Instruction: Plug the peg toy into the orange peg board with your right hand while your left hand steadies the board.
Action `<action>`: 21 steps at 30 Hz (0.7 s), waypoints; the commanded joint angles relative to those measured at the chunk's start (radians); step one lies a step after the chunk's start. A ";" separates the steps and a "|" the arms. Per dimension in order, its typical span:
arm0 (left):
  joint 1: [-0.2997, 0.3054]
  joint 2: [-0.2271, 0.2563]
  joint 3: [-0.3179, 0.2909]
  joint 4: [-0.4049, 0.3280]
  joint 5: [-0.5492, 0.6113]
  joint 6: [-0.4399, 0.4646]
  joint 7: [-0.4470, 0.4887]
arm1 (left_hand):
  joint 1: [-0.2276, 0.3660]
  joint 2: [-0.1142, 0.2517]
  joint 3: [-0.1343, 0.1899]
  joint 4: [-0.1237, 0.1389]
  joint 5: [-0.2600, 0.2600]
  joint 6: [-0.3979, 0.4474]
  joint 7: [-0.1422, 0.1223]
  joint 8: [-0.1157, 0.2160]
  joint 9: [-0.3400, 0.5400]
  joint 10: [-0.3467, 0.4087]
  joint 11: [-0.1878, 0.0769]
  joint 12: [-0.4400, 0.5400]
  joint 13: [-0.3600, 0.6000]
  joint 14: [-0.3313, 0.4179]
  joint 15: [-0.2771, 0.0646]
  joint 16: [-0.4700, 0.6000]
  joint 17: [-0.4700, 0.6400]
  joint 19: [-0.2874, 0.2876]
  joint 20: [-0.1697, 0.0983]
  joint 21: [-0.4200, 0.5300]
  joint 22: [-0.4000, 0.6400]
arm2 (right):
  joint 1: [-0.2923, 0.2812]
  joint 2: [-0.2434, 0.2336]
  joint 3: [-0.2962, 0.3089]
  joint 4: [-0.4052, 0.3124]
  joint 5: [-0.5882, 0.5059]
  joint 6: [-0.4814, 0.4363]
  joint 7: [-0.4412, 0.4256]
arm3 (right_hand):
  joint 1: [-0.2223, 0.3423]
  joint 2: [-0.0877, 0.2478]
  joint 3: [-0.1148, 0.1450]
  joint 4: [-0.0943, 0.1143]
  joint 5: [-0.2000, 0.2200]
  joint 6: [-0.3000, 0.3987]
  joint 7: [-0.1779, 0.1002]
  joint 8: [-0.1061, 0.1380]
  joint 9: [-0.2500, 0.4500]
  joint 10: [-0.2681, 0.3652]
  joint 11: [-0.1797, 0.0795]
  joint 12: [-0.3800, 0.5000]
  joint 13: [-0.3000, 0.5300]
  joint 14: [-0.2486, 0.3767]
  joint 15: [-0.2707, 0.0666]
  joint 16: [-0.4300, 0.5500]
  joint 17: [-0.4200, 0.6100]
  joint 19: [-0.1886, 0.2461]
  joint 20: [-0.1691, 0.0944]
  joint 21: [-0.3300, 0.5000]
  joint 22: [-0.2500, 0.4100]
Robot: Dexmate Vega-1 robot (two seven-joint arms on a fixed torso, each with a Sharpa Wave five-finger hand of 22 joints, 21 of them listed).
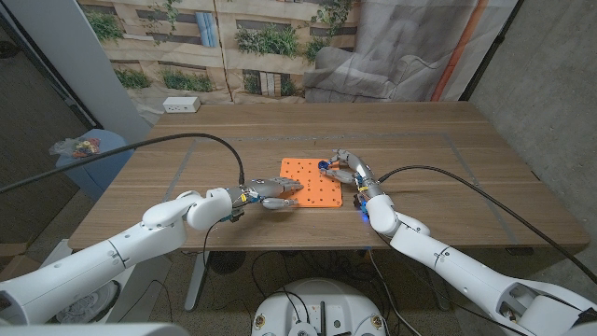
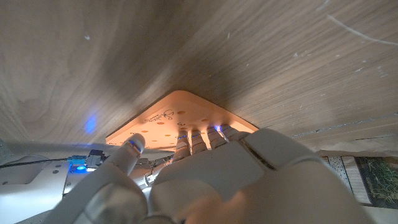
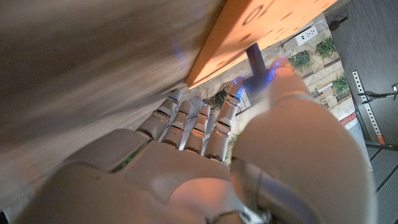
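The orange peg board lies flat at the middle of the table. My left hand rests on its near left part, fingers pressed on the orange peg board. My right hand sits at the board's far right edge and pinches a dark blue peg toy between thumb and a finger. In the right wrist view the peg toy stands upright against the board, its end at the surface, with my right hand around it.
The wooden table stretches wide around the board. A white power strip lies at the far left edge. Black cables run from both arms across the table. A grey wall rises on the right.
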 commanded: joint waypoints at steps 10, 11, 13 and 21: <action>0.004 0.001 -0.003 0.007 -0.006 -0.006 0.004 | 0.005 0.086 -0.001 -0.005 -0.004 0.011 -0.002 0.006 0.006 0.041 0.006 0.007 0.003 0.029 -0.077 0.011 0.009 0.008 -0.136 0.003 0.005 | -0.004 0.000 0.001 -0.003 0.002 0.009 -0.001 | 0.022 0.061 -0.020 0.010 -0.001 0.051 -0.091 -0.014 0.026 -0.011 0.025 -0.006 0.006 0.005 -0.027 0.002 0.002 -0.001 0.011 0.000 0.003; 0.004 0.001 -0.003 0.008 -0.007 -0.007 0.004 | 0.005 0.086 -0.001 -0.005 -0.004 0.011 -0.003 0.006 0.006 0.041 0.007 0.007 0.003 0.029 -0.077 0.011 0.009 0.007 -0.136 0.003 0.005 | -0.004 0.000 0.001 -0.004 0.003 0.009 0.000 | 0.016 0.061 -0.023 0.012 -0.002 0.038 -0.091 -0.019 0.026 -0.011 0.026 -0.006 0.006 0.006 -0.025 0.001 0.001 0.000 0.012 0.000 0.003; 0.004 0.001 -0.003 0.008 -0.007 -0.007 0.004 | 0.005 0.086 -0.001 -0.004 -0.004 0.011 -0.003 0.006 0.006 0.041 0.007 0.007 0.003 0.029 -0.078 0.011 0.009 0.008 -0.136 0.003 0.005 | -0.004 0.000 0.001 -0.003 0.004 0.011 0.001 | 0.011 0.061 -0.025 0.013 -0.003 0.035 -0.091 -0.021 0.026 -0.012 0.028 -0.007 0.006 0.006 -0.025 0.000 0.000 0.000 0.013 0.000 0.003; 0.008 0.001 -0.004 0.007 -0.013 -0.002 0.005 | 0.003 0.086 -0.001 -0.002 -0.004 0.011 -0.002 0.006 0.006 0.043 0.009 0.008 0.003 0.030 -0.077 0.012 0.009 0.009 -0.135 0.004 0.005 | -0.003 0.005 0.003 0.004 0.014 0.016 0.004 | -0.017 0.060 -0.037 0.019 -0.007 -0.016 -0.091 -0.049 0.013 -0.026 0.039 -0.012 0.005 0.002 -0.014 -0.007 -0.004 -0.006 0.019 -0.002 0.003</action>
